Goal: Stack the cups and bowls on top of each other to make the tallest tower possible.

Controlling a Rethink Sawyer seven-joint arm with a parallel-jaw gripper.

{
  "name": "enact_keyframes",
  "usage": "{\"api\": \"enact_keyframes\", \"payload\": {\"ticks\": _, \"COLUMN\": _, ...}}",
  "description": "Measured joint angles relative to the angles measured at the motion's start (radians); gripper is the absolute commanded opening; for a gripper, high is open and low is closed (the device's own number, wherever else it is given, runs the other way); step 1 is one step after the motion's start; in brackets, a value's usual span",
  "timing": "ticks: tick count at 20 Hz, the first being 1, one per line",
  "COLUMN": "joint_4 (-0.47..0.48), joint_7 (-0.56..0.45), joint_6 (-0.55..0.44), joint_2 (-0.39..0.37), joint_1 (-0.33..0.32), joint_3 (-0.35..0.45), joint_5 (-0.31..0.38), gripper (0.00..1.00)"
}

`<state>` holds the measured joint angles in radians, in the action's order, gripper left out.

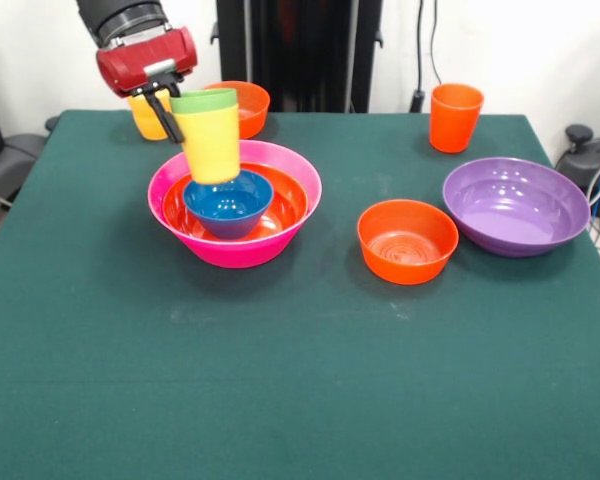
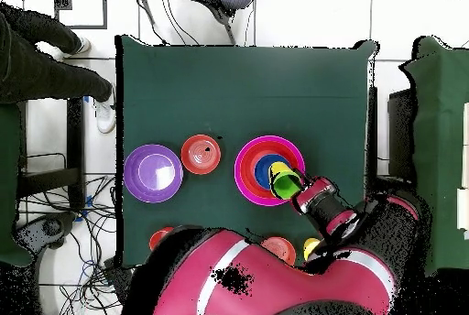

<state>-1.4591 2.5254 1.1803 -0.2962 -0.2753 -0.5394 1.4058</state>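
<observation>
The tool [image 1: 170, 108] pinches the rim of the yellow cup [image 1: 212, 145], which has the green cup [image 1: 204, 99] nested in it. The pair hangs tilted, base slanting away from the tool toward the blue bowl [image 1: 229, 203] just below. That bowl sits in the wide orange bowl [image 1: 285, 212] inside the pink bowl [image 1: 235, 250] on the counter [image 1: 300, 380]. The arm reaches down at a slant, wrist angled.

Six bowls [image 1: 235, 205]; apparently four cups [image 1: 456, 117].

Left of centre, a pink bowl [image 1: 235, 245] nests orange [image 1: 285, 210] and blue bowls [image 1: 230, 205]; a green-in-yellow cup pair [image 1: 210, 135] tilts above.
</observation>
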Motion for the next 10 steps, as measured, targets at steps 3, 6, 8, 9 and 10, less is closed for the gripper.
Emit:
{"api": "enact_keyframes", "payload": {"ticks": 3, "joint_4": 0.0, "joint_7": 0.0, "joint_6": 0.0, "joint_2": -0.001, "joint_1": -0.003, "joint_3": 0.005, "joint_5": 0.0, "gripper": 0.0}}
{"api": "enact_keyframes", "payload": {"ticks": 6, "joint_4": 0.0, "joint_7": 0.0, "joint_6": 0.0, "joint_2": -0.001, "joint_1": -0.003, "joint_3": 0.006, "joint_5": 0.0, "gripper": 0.0}}
{"api": "enact_keyframes", "payload": {"ticks": 8, "joint_4": 0.0, "joint_7": 0.0, "joint_6": 0.0, "joint_2": -0.001, "joint_1": -0.003, "joint_3": 0.006, "joint_5": 0.0, "gripper": 0.0}}
{"api": "enact_keyframes", "payload": {"ticks": 9, "joint_4": 0.0, "joint_7": 0.0, "joint_6": 0.0, "joint_2": -0.001, "joint_1": -0.003, "joint_3": 0.006, "joint_5": 0.0, "gripper": 0.0}}
{"api": "enact_keyframes", "payload": {"ticks": 10, "joint_4": 0.0, "joint_7": 0.0, "joint_6": 0.0, "joint_2": 0.0, "joint_1": -0.003, "joint_3": 0.006, "joint_5": 0.0, "gripper": 0.0}}
